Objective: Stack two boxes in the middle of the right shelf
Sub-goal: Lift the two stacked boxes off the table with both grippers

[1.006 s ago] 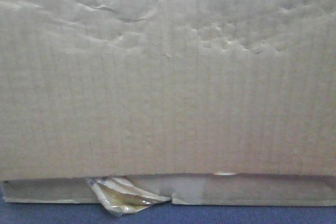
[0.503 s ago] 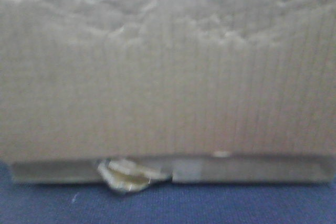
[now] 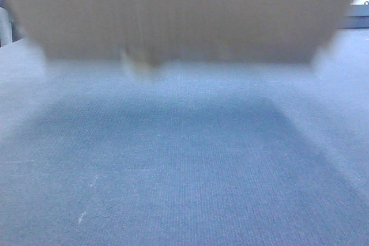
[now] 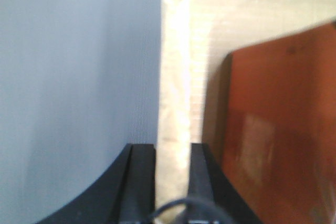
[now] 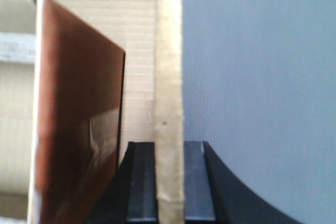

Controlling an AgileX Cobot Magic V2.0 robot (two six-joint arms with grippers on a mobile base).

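Note:
In the front view the brown cardboard boxes (image 3: pixel 184 15) fill the top of the frame, blurred and raised above the blue-grey surface (image 3: pixel 184 159). A scrap of yellowish tape (image 3: pixel 141 64) hangs from their lower edge. I cannot tell the tall box from the flat one there. My left gripper (image 4: pixel 173 148) is shut on the flat box's thin pale cardboard edge (image 4: pixel 174 77). My right gripper (image 5: pixel 169 145) is shut on a like edge (image 5: pixel 169 51). A glossy reddish-brown face (image 4: pixel 278 129) stands beside each held edge, also in the right wrist view (image 5: pixel 79 119). The steel shelf is out of view.
The blue-grey cloth-like surface lies under the boxes, with their shadow on it; it also shows in the left wrist view (image 4: pixel 79 66) and the right wrist view (image 5: pixel 257 77). A pale object (image 3: pixel 360 4) shows at the far top right of the front view.
The boxes have risen from the surface: they filled the front view before and now cover only its top third. The blue-grey surface beneath them now shows.

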